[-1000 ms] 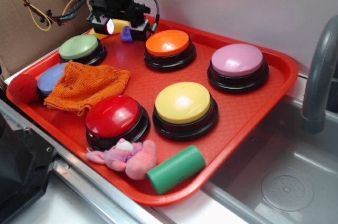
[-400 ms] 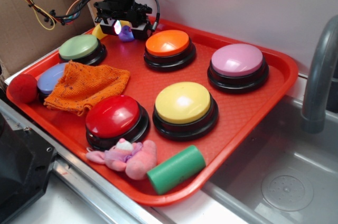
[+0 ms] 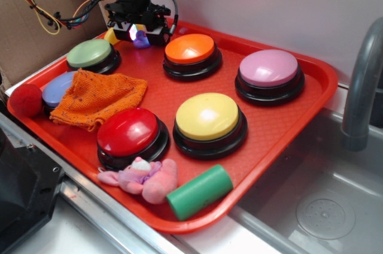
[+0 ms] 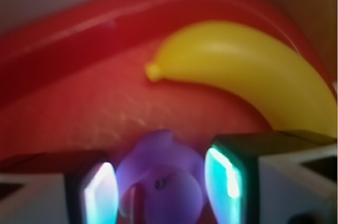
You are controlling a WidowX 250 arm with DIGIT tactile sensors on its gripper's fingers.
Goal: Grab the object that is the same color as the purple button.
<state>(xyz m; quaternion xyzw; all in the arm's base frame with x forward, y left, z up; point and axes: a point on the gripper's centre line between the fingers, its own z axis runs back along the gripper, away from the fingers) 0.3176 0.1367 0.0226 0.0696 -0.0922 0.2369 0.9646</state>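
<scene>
A: Duck (image 4: 161, 179) first, where is it now?

B: Between the two fingers, low in the wrist view, its purple body filling the gap. From the outside view it sits at the far back corner of the red tray (image 3: 299, 110), under the gripper (image 3: 139, 33).

A: What has changed in the last second?

B: The gripper has shifted slightly toward the back rim and closed in around the duck; a second ago the duck showed between the open fingers, now they have drawn in on it. I judge that as the grasp being nearly made.

A: Are the fingers clamped on it?

B: The finger pads (image 4: 224, 179) stand close on either side, and the duck looks to touch both, but the blur keeps me from saying they press it firmly.

A: Anything near that could get in the way?

B: The banana (image 4: 248, 73) lies just beyond the fingertips, apart from the duck. The pink-purple button (image 3: 268, 68) is well off to the side.
</scene>
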